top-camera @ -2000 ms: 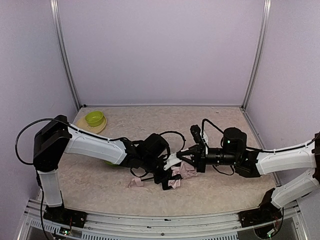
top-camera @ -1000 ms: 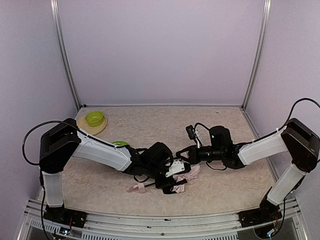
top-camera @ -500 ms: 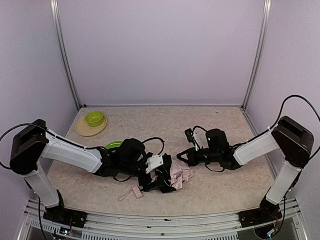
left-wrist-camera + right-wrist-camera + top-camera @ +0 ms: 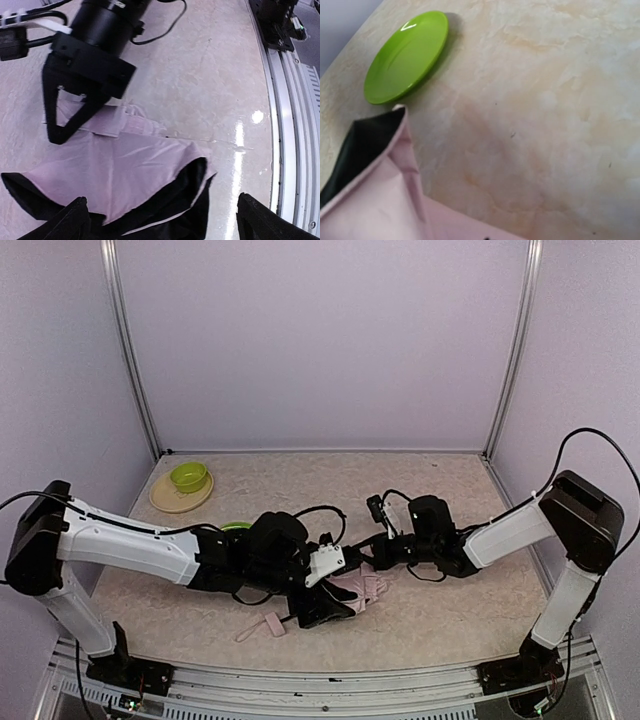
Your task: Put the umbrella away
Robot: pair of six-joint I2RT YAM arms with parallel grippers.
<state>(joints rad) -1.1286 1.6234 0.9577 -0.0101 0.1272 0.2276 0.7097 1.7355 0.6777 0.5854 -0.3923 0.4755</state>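
Your umbrella lies in a loose heap on the surface, just below the middle of the overhead view. The pale pink side faces up and the black lining shows at the folds. The cloth is slack and crumpled, not wrapped, and the strap trails flat toward the lower left.

The right hand fills the upper left of the left wrist view. Its two fingers are pressed together to a point on the upper left edge of the pink cloth. It looks to be pinching a fold there, though you cannot see the thin cloth between the tips. That grip probably pins one edge so the heap does not slide while the other arm works.

The left hand sits low at the near side of the heap. In its own camera its fingers are spread wide at the two bottom corners of the frame. They straddle the black-lined edge and grip nothing, placed as if to gather the slack cloth.

A green plate lies in the upper left of the right wrist view, apart from the cloth. A green bowl sits well apart at the far left corner of the surface.

Judge the job as early: the cloth has not yet been bundled.
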